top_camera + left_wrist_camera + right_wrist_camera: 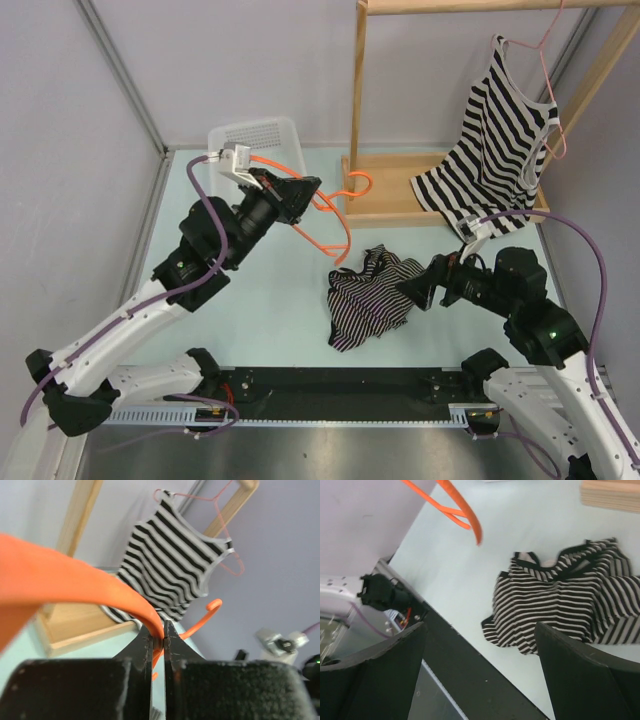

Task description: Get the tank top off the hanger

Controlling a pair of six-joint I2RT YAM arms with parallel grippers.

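Note:
A dark narrow-striped tank top [368,296] lies crumpled on the table, free of any hanger; it also shows in the right wrist view [565,605]. My left gripper [314,192] is shut on a bare orange hanger [335,225] and holds it above the table, left of the wooden rack. In the left wrist view the jaws [158,641] pinch the orange hanger [75,575]. My right gripper [415,290] is open and empty, just right of the tank top. In the right wrist view it [480,630] hovers above the garment's edge, with the orange hanger [457,507] in the background.
A wooden rack [395,195] stands at the back right. A wide-striped tank top [500,130] hangs from it on a pink hanger [550,90]. A white basket [255,138] sits at the back left. A black strip [340,385] runs along the near edge.

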